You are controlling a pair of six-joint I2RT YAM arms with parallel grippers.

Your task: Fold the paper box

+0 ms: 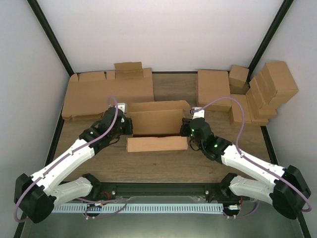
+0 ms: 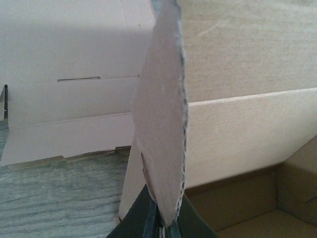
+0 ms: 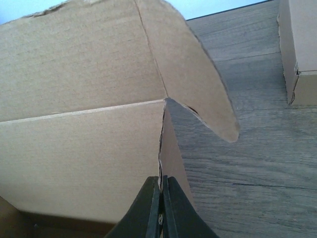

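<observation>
Top external: paper box sits mid tabletop, half-formed. Its rear wall stands upright and the front panel lies flat toward the near edge. Left gripper is at the box's left end, right gripper at its right end, both touching cardboard. Jaw state is too small to read from up here. Stack of flat blanks lies at the far left corner, just behind the left arm. Finished boxes are piled at the far right corner, apart from the work.

Left wrist: fingers are pinched tight on the bottom of a side flap, which stands upright, edge-on to the cam, w/ a ragged cut edge. To its right are the box's long wall and a bit of shaded interior. To its left the blanks lie flat on the wood, one slot visible.

Right wrist: fingers are clamped together on the thin edge of the end wall, right at the corner seam. A rounded tab leans out to the right over bare wood. Part of another box shows at the top right, not touching.
</observation>
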